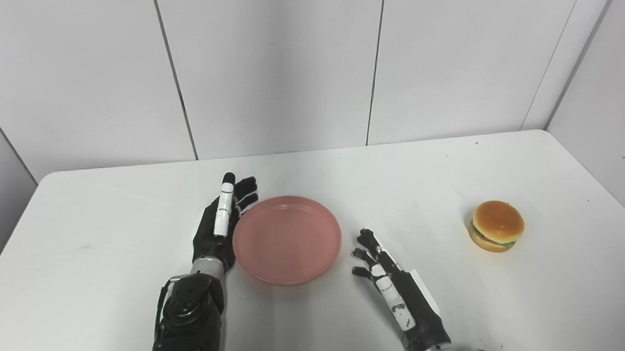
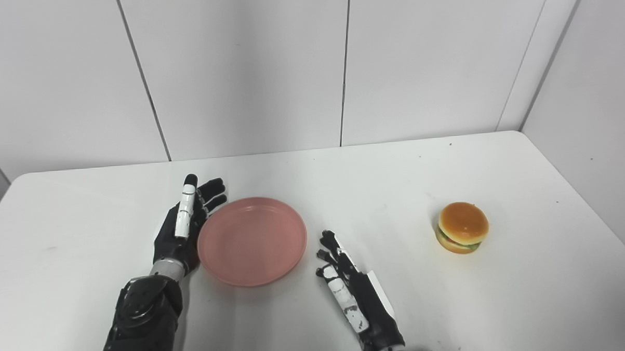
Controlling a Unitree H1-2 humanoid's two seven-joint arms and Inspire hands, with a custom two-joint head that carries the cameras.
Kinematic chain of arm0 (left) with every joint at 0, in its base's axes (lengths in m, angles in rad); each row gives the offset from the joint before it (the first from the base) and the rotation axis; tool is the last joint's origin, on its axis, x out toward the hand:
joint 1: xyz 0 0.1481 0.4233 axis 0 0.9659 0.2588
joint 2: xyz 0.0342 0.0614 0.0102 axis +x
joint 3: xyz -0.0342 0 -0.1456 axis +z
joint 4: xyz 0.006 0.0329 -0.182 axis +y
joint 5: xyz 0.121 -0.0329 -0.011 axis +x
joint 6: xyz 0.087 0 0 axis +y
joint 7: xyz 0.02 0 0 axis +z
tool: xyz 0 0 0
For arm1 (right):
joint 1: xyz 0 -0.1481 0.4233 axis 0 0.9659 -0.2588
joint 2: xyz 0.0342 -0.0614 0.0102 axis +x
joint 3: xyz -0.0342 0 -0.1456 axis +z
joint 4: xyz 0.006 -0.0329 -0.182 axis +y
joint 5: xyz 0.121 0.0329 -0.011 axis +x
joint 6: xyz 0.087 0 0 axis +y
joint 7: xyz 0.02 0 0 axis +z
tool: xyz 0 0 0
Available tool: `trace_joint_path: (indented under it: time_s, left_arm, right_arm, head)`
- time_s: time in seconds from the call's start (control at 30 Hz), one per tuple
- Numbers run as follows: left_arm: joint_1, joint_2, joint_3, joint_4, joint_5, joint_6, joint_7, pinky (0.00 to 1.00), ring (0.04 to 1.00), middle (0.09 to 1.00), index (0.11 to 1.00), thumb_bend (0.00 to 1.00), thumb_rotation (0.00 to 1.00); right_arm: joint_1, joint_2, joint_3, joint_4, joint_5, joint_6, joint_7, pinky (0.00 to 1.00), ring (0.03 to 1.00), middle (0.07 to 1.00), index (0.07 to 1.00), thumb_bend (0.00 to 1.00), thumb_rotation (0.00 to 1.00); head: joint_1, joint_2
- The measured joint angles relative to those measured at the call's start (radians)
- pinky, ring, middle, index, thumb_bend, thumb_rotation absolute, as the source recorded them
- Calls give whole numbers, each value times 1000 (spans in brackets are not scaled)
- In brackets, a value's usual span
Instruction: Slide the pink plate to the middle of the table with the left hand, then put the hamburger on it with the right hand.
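Observation:
The pink plate (image 1: 287, 239) lies flat on the white table (image 1: 111, 213), a little left of its middle. My left hand (image 1: 221, 220) is open, fingers straight, its palm side against the plate's left rim. My right hand (image 1: 386, 282) is open and empty, just right of the plate's near edge, apart from it. The hamburger (image 1: 496, 225) sits upright on the table at the right, well clear of my right hand. The plate (image 2: 252, 241), left hand (image 2: 181, 224), right hand (image 2: 347, 288) and hamburger (image 2: 462, 227) show the same way in the right eye view.
White panelled walls (image 1: 288, 67) close the table at the back and right. The table's back edge and right edge (image 1: 593, 176) are in view. Nothing else stands on the table.

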Motion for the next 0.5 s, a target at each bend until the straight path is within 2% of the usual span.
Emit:
trace_joint_path:
  time_s: [0.1, 0.17, 0.3, 0.4, 0.5]
  left_arm:
    - [-3, 0, -3, 10, 2, -10, 0, 764, 843, 821, 682, 688, 924]
    - [-3, 0, -4, 14, 3, -17, 0, 765, 842, 821, 683, 688, 924]
    - [-6, 0, -5, 30, 4, -31, 0, 763, 845, 820, 678, 679, 908]
    - [-20, 0, -2, 48, 2, -32, 0, 770, 850, 820, 673, 680, 901]
    - [-29, 0, -1, 60, 1, -33, 0, 762, 849, 821, 677, 682, 899]
  right_arm:
    - [-3, 2, 3, 4, -44, -5, -21, 792, 883, 927, 922, 672, 985]
    - [-3, 4, 6, 14, -91, -37, -46, 795, 882, 922, 911, 660, 975]
    - [-2, 11, 0, 15, -245, -95, -139, 848, 919, 953, 897, 711, 999]
    - [-1, 10, -11, -16, -333, -101, -178, 800, 867, 911, 885, 763, 1000]
    - [-2, 5, -25, -82, -397, -99, -190, 775, 851, 898, 882, 767, 1000]
  head:
    - [-11, 0]
    - [-14, 0]
    - [-21, 0]
    - [-32, -2]
    - [-32, -8]
